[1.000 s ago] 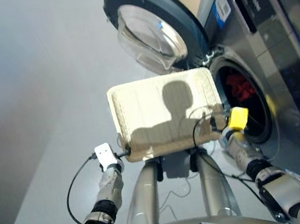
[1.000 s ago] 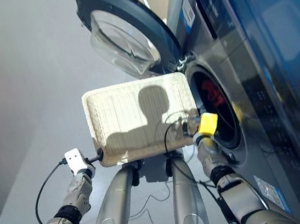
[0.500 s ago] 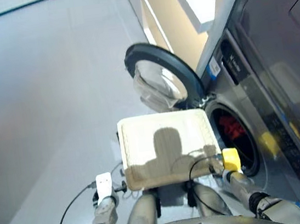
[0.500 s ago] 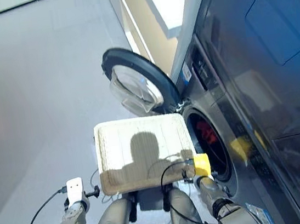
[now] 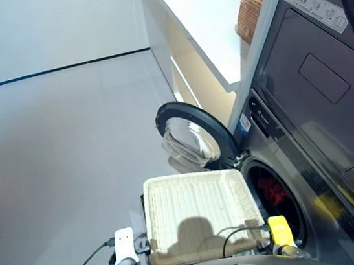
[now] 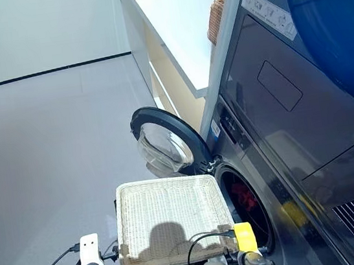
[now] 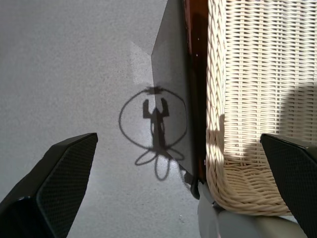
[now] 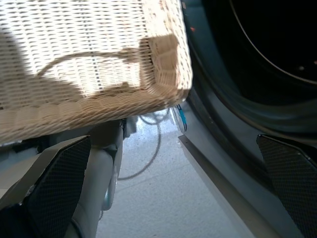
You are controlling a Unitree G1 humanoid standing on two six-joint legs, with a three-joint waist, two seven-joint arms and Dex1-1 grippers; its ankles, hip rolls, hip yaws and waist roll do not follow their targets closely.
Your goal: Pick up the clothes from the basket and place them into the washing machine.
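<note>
The clothes: a coral-red garment point(image 5: 273, 192) lies inside the washing machine point(image 5: 281, 177) drum, porthole door point(image 5: 193, 133) swung open. The basket point(image 5: 197, 211) sits before the drum. Left claw point(image 7: 173, 188) and right claw point(image 8: 168, 193) are both spread open, holding nothing.

Laundry room: washing machine point(image 5: 283, 197) beneath stacked unit point(image 5: 317, 81).
</note>
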